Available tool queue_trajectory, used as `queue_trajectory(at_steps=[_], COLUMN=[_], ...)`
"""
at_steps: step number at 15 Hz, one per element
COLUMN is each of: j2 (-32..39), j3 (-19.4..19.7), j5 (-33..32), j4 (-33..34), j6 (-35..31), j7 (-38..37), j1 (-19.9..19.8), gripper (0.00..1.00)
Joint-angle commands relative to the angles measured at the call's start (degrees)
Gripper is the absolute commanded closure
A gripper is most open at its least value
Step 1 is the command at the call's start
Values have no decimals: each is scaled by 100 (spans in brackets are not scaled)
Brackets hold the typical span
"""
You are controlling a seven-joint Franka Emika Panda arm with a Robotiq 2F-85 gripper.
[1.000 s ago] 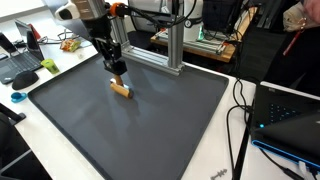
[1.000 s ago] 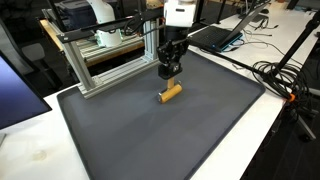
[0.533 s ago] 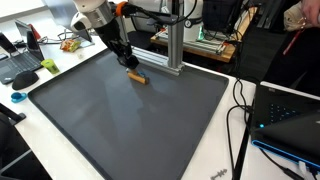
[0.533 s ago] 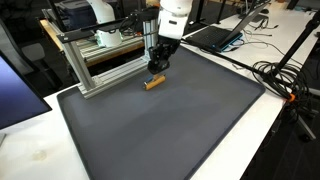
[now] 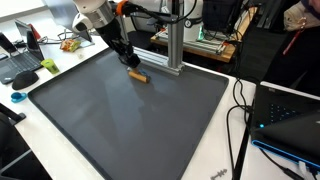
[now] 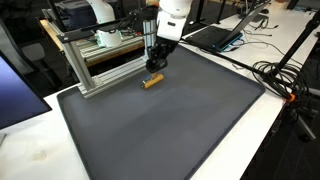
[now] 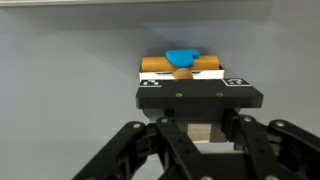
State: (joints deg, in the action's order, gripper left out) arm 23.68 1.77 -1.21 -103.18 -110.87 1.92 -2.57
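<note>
One wooden block (image 5: 139, 78) held in the gripper (image 5: 132, 67), finger spread indiscernible.

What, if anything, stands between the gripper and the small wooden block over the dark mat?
A wooden handle, held in the gripper, does. In both exterior views the gripper hangs right over the wooden block, which it holds by the handle close to the aluminium frame. The wrist view shows the block just ahead of the gripper, with the handle between.

My white arm (image 5: 92, 12) wears an orange band near the wrist; my black pincer (image 7: 183, 72) bears small white tags and screws.
</note>
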Motion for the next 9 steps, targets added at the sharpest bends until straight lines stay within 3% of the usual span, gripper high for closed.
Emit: queue_trajectory(at_steps=[1,9], j2=[-18,-778], j3=[2,-67], j5=[-46,-99], j4=[-39,-82], j6=[16,-99], j7=[37,38], j1=[6,140], gripper=[78,78])
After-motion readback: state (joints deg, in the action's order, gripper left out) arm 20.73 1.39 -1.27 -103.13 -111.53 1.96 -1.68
